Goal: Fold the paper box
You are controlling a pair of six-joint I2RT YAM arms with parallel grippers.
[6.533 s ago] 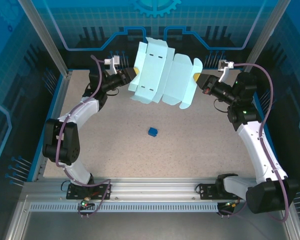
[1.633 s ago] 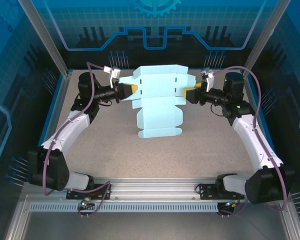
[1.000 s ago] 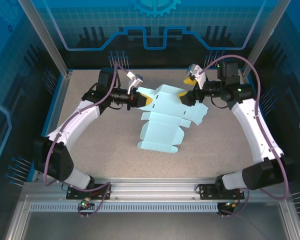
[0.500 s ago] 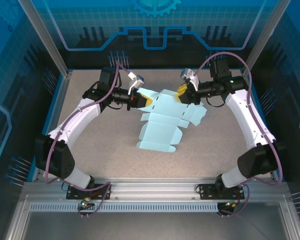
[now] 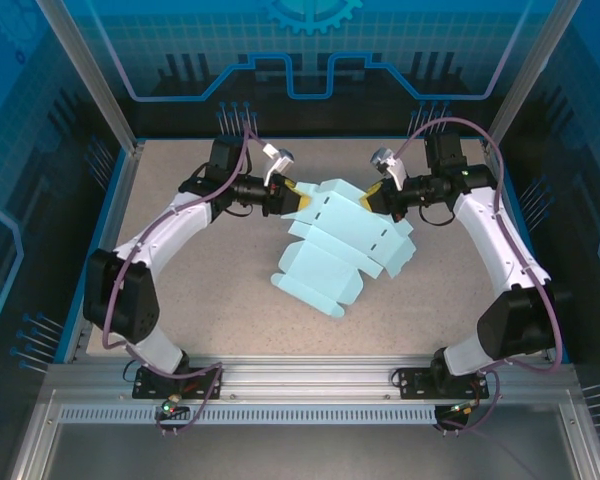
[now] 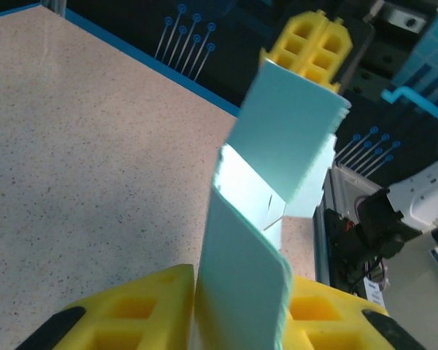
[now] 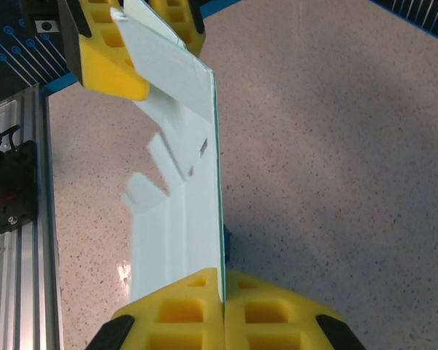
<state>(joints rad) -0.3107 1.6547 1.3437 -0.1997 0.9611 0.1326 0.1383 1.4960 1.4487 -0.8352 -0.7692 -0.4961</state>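
The paper box (image 5: 340, 245) is a pale cyan die-cut card, partly creased. It hangs tilted between both arms, its lower flaps hanging clear above the table. My right gripper (image 5: 366, 201) is shut on its upper right edge. In the right wrist view the card (image 7: 182, 219) runs edge-on out of the pressed-together fingers (image 7: 224, 299). My left gripper (image 5: 300, 197) is at the upper left corner. Its yellow fingers (image 6: 241, 306) stand apart, and a bowed flap of the card (image 6: 277, 138) slants across the gap. The right gripper (image 6: 310, 40) pinches the far end.
A small dark blue thing (image 7: 225, 239) peeks out on the table just behind the card's edge. The speckled table (image 5: 180, 290) is ringed by a blue rim and dark walls, with an aluminium rail (image 5: 310, 375) at the near edge.
The right gripper came in and shut on the card's upper right edge. The left jaws parted from a tight pinch. Both grippers drew closer together, and the card buckled and turned a little.
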